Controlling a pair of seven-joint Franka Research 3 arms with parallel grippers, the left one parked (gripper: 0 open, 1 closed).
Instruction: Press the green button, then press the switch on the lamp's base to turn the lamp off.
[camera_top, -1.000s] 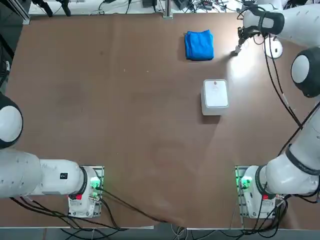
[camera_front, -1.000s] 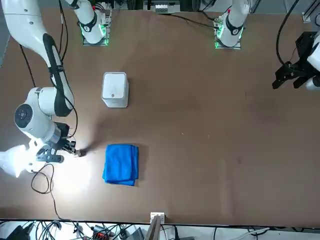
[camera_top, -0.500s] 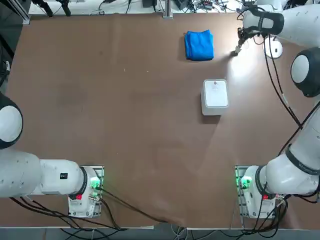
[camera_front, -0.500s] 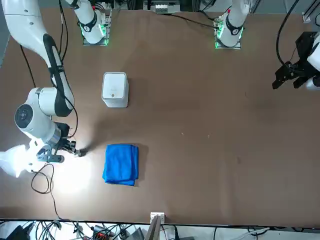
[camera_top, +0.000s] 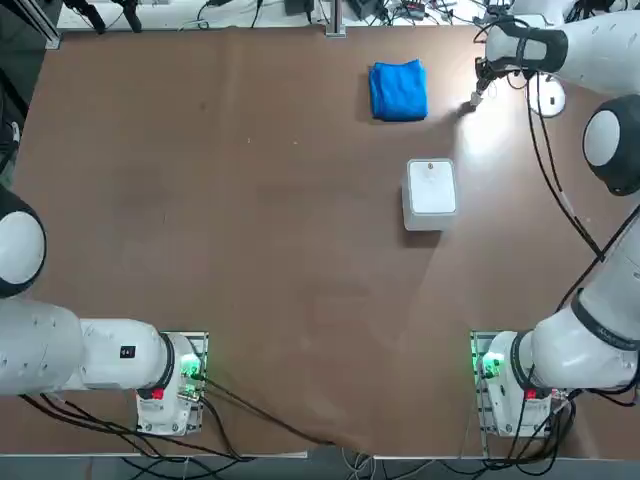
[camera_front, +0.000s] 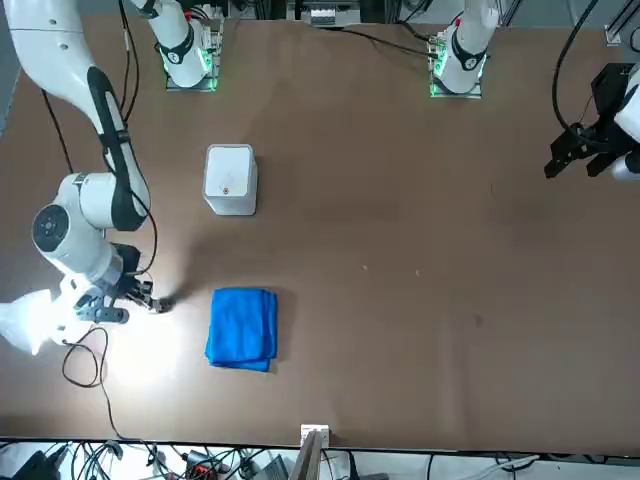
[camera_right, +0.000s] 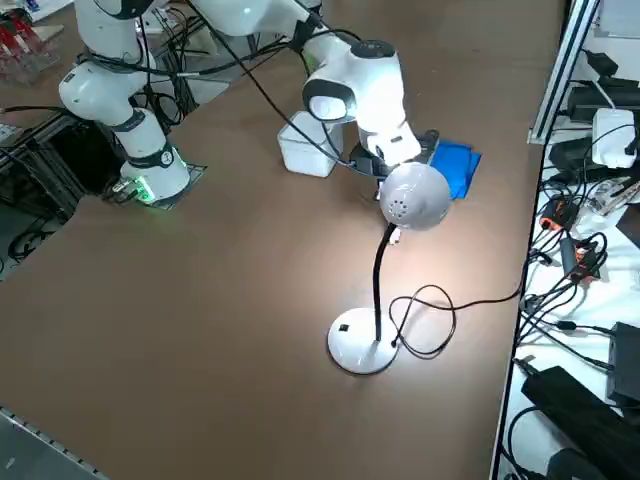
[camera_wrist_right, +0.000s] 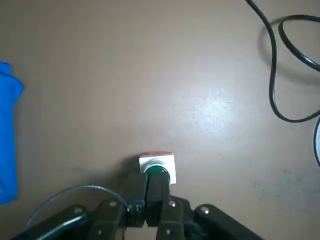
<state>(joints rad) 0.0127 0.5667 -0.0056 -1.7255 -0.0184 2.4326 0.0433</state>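
Observation:
The green button (camera_wrist_right: 156, 167) is a small knob with a green top on a pale body, standing on the brown table between the blue cloth and the lamp. My right gripper (camera_wrist_right: 148, 184) is shut, and its joined fingertips are right at the button's top. From overhead the gripper (camera_top: 479, 90) stands over the button (camera_top: 469, 104). The lamp's base (camera_right: 362, 345) is a white disc with a small dark switch (camera_right: 343, 327) and a bent black stem. The lamp's head (camera_right: 414, 197) hides the gripper in the right side view. The lamp is lit and throws a bright patch (camera_top: 490, 130) on the table.
A folded blue cloth (camera_top: 398, 90) lies just beside the button, away from the lamp. A white rounded-square box (camera_top: 431, 193) stands nearer the arm bases. The lamp's black cord (camera_right: 430, 310) loops on the table by the base (camera_top: 549, 97), close to the table's far edge.
The right arm's elbow has shifted slightly. The gripper stays shut at the green button, and the lamp is still lit.

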